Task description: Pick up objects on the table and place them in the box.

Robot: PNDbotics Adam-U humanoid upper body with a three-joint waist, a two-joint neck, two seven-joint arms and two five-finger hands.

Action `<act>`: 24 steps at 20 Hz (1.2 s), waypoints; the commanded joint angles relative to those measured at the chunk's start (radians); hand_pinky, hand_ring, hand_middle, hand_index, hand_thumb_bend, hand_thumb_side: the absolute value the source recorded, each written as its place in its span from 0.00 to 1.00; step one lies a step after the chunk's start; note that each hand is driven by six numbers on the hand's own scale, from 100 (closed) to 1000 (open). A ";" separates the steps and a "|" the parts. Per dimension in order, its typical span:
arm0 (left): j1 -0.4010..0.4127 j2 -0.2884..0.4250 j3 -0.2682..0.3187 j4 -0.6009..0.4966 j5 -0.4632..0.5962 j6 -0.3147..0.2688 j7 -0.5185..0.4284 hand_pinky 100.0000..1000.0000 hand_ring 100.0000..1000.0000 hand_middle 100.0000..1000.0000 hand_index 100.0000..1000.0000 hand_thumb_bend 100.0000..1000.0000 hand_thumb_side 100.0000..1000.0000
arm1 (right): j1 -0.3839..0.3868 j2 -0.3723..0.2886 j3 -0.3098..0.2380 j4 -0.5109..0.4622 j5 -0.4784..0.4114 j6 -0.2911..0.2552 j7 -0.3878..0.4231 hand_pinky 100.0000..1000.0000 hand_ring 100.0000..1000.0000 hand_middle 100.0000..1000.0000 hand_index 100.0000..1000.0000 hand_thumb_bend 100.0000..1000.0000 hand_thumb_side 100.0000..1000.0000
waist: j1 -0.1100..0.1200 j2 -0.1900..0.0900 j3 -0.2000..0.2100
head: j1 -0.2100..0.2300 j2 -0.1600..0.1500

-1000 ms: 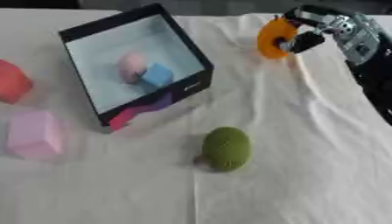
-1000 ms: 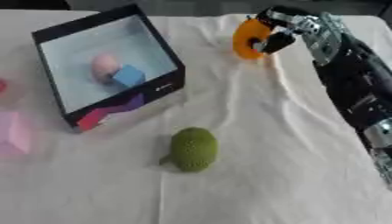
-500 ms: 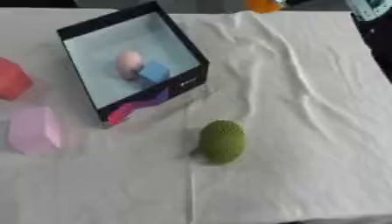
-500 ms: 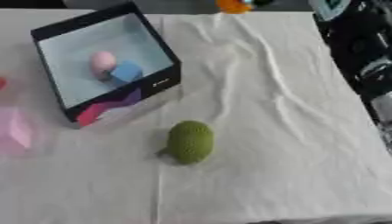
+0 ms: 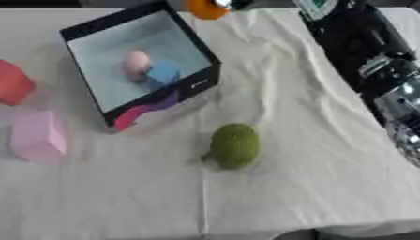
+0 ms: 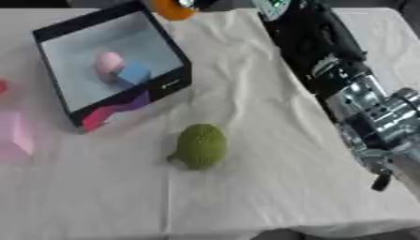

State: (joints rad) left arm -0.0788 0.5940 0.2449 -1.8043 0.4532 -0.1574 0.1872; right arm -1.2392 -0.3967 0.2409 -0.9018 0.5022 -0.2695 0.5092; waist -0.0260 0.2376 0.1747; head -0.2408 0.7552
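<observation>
Green object: a round, knitted-looking green ball [image 5: 235, 145] lies on the white cloth [image 5: 287, 187] nearest the camera, alone, well apart from the box.
Pink block: a pale pink block [image 5: 36, 136] sits at the left edge of the cloth, just in front of the red object.
Red object: a red, rounded thing [image 5: 14, 83] lies at the far left edge, partly cut off by the frame (shape not clear).
Box: a black-walled box [image 5: 200, 56] with a pale floor stands tilted on the cloth, left of centre; its near outer wall shows pink, red and purple shapes.
Box contents: a pink egg-like object [image 5: 137, 63] and a blue block [image 5: 163, 74] lie touching each other on the box floor.
Writing: a small pale mark shows on the box's near wall, too blurred to read.
Right arm: the black and silver right arm [image 6: 344, 79] runs along the right side of the cloth toward the top edge, above the cloth (nothing lies between it and the box).
Right hand: the right hand [image 5: 234, 3] shows only as a sliver at the top edge, touching the orange object; whether its fingers are curled round it cannot be told.
Orange object: an orange round thing [image 5: 205, 9] sits at the top edge, just beyond the box's far right corner, cut off by the frame.
</observation>
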 commanded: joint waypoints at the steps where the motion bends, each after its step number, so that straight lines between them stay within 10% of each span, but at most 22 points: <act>1: -0.009 0.048 0.022 -0.019 0.017 -0.006 0.008 0.92 0.88 0.76 0.75 0.00 0.65 | -0.034 0.043 0.000 0.001 0.033 0.019 -0.028 0.69 0.54 0.42 0.62 0.00 0.13 | 0.015 -0.038 0.009 | -0.016 0.007; 24: -0.013 0.045 0.031 -0.015 0.036 -0.012 0.004 0.92 0.87 0.76 0.75 0.00 0.65 | 0.040 0.194 0.000 0.084 0.245 0.059 -0.116 0.78 0.68 0.55 0.75 0.00 0.23 | 0.008 -0.030 0.060 | -0.078 0.009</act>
State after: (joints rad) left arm -0.0816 0.6014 0.2726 -1.8042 0.4882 -0.1687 0.1966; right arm -1.1787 -0.1979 0.2468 -0.8137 0.7312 -0.2036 0.3970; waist -0.0260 0.2376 0.2322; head -0.3140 0.7636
